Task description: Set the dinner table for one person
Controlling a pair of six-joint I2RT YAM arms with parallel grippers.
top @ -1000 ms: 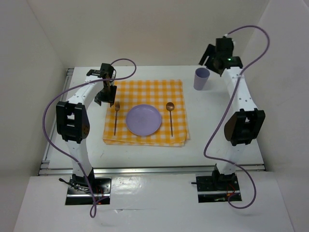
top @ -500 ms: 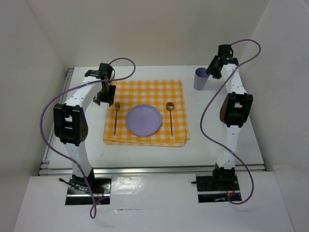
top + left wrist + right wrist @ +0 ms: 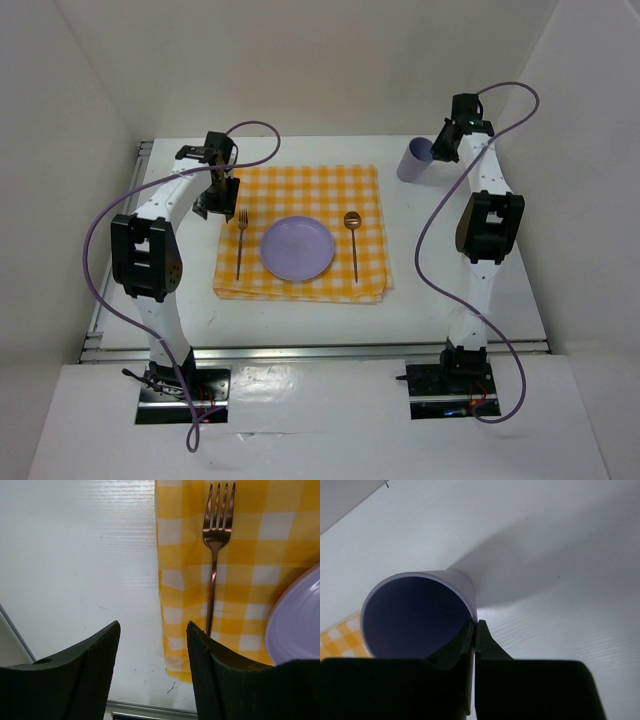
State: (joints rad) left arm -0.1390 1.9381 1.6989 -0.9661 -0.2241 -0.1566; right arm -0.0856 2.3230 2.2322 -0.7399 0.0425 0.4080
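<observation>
On the white dinner table (image 3: 450, 290) lies a yellow checked cloth (image 3: 300, 180) carrying a lilac plate (image 3: 297, 248), a copper fork (image 3: 240, 245) to its left and a spoon (image 3: 353, 240) to its right. Off the cloth's far right corner is a lilac cup (image 3: 413, 160), leaning right. My right gripper (image 3: 440, 145) is shut on the cup's rim. In the right wrist view, one finger is inside the cup (image 3: 415, 610) and the other outside, so the right gripper (image 3: 476, 625) pinches the wall. My left gripper (image 3: 152, 630) hovers open over the cloth's left edge, near the fork (image 3: 216, 555), holding nothing.
White walls enclose the table on three sides. Metal rails (image 3: 95, 310) run along the left and near edges. The right arm's purple cable (image 3: 430, 270) loops down over the table's right part. The plate's rim (image 3: 300, 620) shows at the right of the left wrist view.
My right gripper came down from above the cup, closed on its rim, and the cup tipped a little to the right. The left arm barely moved.
</observation>
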